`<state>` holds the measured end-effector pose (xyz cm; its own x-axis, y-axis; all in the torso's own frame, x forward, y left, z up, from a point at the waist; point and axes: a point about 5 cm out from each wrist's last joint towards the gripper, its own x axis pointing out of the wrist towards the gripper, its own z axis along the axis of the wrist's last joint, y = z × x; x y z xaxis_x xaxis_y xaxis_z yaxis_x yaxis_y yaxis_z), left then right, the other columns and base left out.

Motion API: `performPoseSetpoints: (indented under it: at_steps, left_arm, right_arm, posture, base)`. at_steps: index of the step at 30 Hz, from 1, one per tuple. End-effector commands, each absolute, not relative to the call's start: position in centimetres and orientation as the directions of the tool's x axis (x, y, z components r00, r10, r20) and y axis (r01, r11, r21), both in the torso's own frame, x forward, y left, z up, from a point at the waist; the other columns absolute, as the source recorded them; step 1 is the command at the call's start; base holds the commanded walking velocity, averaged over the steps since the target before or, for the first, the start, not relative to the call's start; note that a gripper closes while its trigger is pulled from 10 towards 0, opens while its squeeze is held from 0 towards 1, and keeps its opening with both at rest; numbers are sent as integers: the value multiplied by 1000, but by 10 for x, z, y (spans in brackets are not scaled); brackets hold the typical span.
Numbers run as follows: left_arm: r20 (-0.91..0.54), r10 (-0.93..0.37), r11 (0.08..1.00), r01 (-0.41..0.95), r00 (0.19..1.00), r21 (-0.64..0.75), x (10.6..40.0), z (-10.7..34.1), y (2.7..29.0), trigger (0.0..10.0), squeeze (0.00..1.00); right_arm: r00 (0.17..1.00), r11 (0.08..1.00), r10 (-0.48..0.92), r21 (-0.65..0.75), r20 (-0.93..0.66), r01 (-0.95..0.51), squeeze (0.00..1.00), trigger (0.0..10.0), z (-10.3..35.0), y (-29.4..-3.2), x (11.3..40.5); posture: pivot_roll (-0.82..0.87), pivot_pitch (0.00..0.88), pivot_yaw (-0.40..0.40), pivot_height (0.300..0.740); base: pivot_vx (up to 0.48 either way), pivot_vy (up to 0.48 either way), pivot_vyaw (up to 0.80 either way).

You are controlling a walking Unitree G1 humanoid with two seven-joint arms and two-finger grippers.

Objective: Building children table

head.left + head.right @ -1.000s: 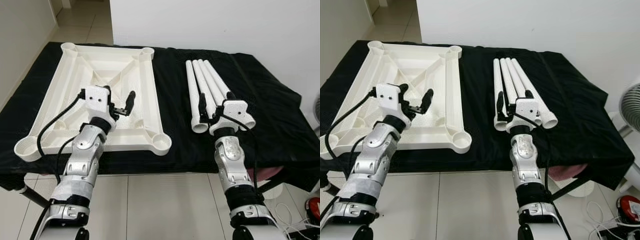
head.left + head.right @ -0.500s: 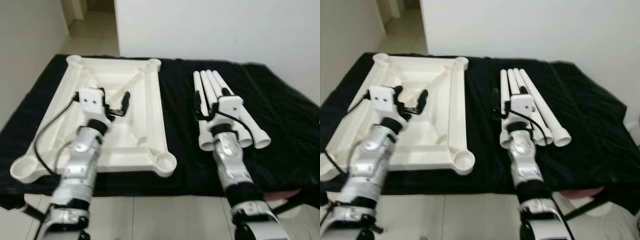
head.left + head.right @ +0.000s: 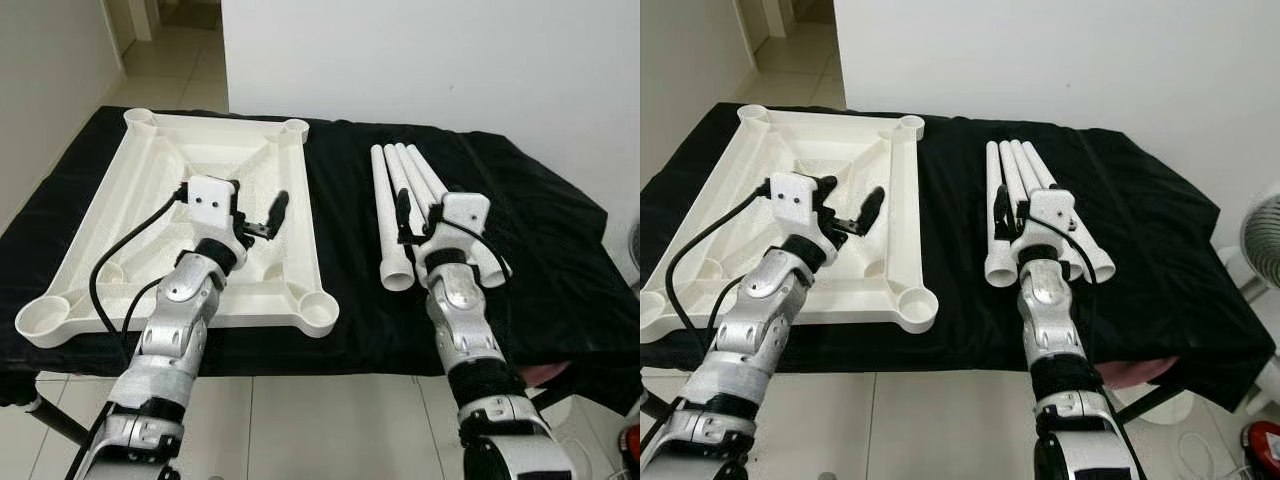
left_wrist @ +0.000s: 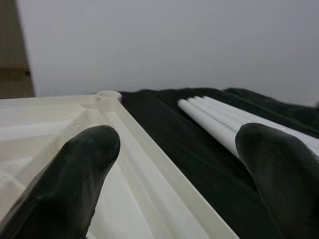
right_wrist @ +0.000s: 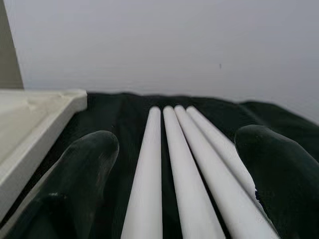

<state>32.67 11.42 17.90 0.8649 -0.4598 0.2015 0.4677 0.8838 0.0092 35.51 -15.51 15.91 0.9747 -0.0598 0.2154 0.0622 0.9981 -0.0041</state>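
White tabletop [image 3: 190,170] lies underside up on the black-draped table's [image 3: 345,260] left half, corner sockets exposed, ready for legs. Left gripper [image 3: 262,218] hovers over its right side, fingers wide, empty. Four white legs [image 3: 400,190] lie bundled right of centre; right gripper [image 5: 174,169] straddles them, spread wide, likely to pick one.

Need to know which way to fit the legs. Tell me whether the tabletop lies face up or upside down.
Upside down. The tabletop shows its ribbed underside and round corner sockets facing up. The four legs lie loose beside it on the black cloth.
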Motion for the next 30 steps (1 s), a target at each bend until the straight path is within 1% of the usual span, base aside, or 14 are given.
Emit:
performPoseSetpoints:
  at_steps: [1, 2, 4, 5, 7, 9, 11, 12, 15, 19, 24, 25, 30]
  left_arm:
    - [142, -690, 721, 692, 710, 39, 315, 175, 94, 10000, 0]
    - [115, -741, 670, 742, 662, 43, 309, 173, 87, 10000, 0]
    - [115, -741, 670, 742, 662, 43, 309, 173, 87, 10000, 0]
    - [100, -776, 629, 775, 623, 55, 305, 173, 82, 10000, 0]
    - [100, -776, 629, 775, 623, 55, 305, 173, 82, 10000, 0]
    - [69, -821, 571, 819, 567, 65, 298, 170, 75, 10000, 0]
    - [54, -834, 551, 831, 549, 77, 295, 170, 72, 10000, 0]
    - [54, -834, 551, 831, 549, 77, 295, 170, 72, 10000, 0]
    - [47, -841, 541, 838, 539, 74, 291, 173, 70, 10000, 0]
    - [49, -848, 529, 844, 527, 83, 289, 176, 70, 10000, 0]
    - [46, -848, 530, 844, 528, 80, 288, 177, 70, 10000, 0]
    - [48, -847, 532, 843, 530, 82, 287, 178, 69, 10000, 0]
    - [53, -845, 535, 841, 532, 84, 286, 178, 69, 10000, 0]
  right_arm:
    - [993, 997, -81, 0, 91, 82, 0, 10000, 144, -156, 359]
    - [997, 997, -70, -10, 37, 70, 0, 10000, 136, -154, 360]
    - [997, 997, -70, -10, 37, 70, 0, 10000, 136, -154, 360]
    - [998, 998, -55, 4, -8, 55, 0, 10000, 130, -151, 360]
    - [998, 998, -55, 4, -8, 55, 0, 10000, 130, -151, 360]
    - [999, 1000, -20, -10, -44, 20, 0, 10000, 120, -146, 357]
    - [997, 999, 33, -17, -75, -34, 0, 10000, 112, -139, 354]
    - [997, 999, 33, -17, -75, -34, 0, 10000, 112, -139, 354]
    - [985, 993, 115, -8, -125, -117, 0, 10000, 103, -127, 349]
    - [976, 987, 157, -16, -151, -161, 0, 10000, 99, -121, 347]
    - [971, 987, 159, -6, -180, -162, 0, 10000, 94, -121, 346]
    - [968, 990, 138, 6, -210, -140, 0, 10000, 89, -123, 344]
    - [964, 994, 107, 28, -244, -103, 0, 10000, 83, -126, 343]
  posture:
    - [-28, 0, -46, 740]
    - [-29, 0, -42, 740]
    - [-29, 0, -42, 740]
    - [-29, 0, -42, 740]
    - [-29, 0, -42, 740]
    - [-34, 0, -33, 740]
    - [-36, 0, -27, 740]
    - [-36, 0, -27, 740]
    - [-35, 0, -25, 740]
    - [-33, 0, -28, 740]
    - [-29, 0, -34, 740]
    - [-28, 0, -38, 740]
    - [-28, 0, -38, 740]
  base:
    - [0, 0, 0]
    - [0, 0, 0]
    - [0, 0, 0]
    - [0, 0, 0]
    - [0, 0, 0]
    - [0, 0, 0]
    - [0, 0, 0]
    - [0, 0, 0]
    - [0, 0, 0]
    - [0, 0, 0]
    - [0, 0, 0]
    - [0, 0, 0]
    - [0, 0, 0]
